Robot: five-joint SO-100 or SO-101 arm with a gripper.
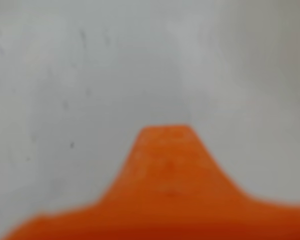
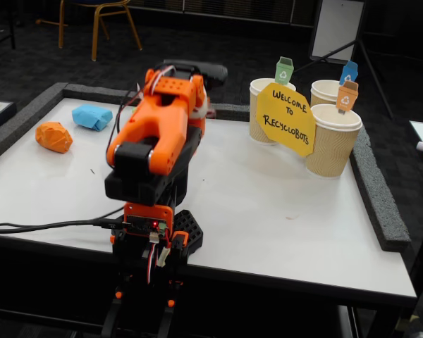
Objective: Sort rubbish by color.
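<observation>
In the fixed view, an orange crumpled lump point(image 2: 54, 136) and a light blue crumpled lump point(image 2: 92, 116) lie near the table's far left corner. A green lump shows in part, mostly hidden behind the arm. The orange arm point(image 2: 158, 137) is folded over its base at the front edge. My gripper point(image 2: 201, 105) is tucked behind the arm, pointing down at the table and far from the orange and blue lumps. The wrist view shows only one blurred orange finger point(image 1: 165, 165) over bare white table. No second finger shows and nothing is seen held.
Three tan ribbed cups point(image 2: 331, 141) with green, blue and orange bin tags stand at the far right, behind a yellow "Welcome to RecycloBots" sign point(image 2: 287, 118). A grey foam border point(image 2: 377, 190) edges the white table. Cables point(image 2: 49, 227) run off at the front left.
</observation>
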